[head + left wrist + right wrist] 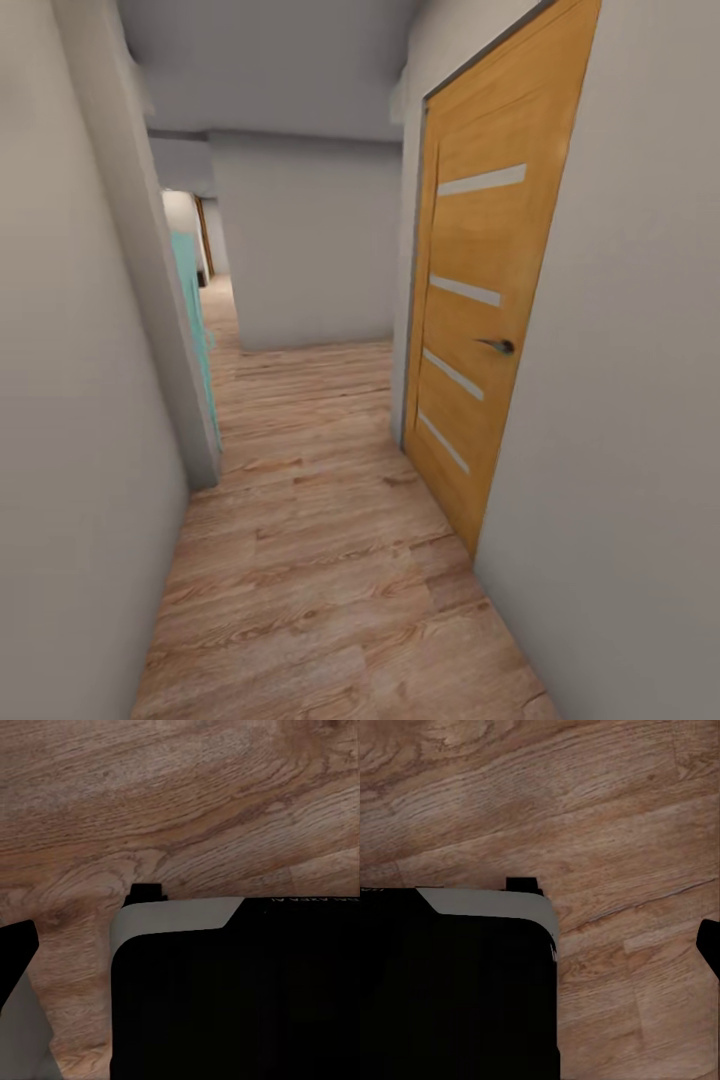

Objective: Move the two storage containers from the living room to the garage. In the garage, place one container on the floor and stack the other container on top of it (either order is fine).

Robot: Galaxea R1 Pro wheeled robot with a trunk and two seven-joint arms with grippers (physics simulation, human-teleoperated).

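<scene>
While the robot faces down a narrow hallway, wood plank floor [320, 560] running far ahead, orange door [480, 320] with a dark handle [497, 346] on the right, teal panel [190, 300] at left, grey walls [620, 400] either side, wrist views over planks and the dark robot base [240, 1005], claw state cannot be told.

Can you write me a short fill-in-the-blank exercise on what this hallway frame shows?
1. The orange wooden door on the robot's right is ____.
2. The floor is laid with wood ____.
3. At the left wall, the door edge past the corner is coloured ____.
4. The door's handle sits between its second and ____ pale stripes from the top.

Missing words: closed; planks; turquoise; third
</scene>
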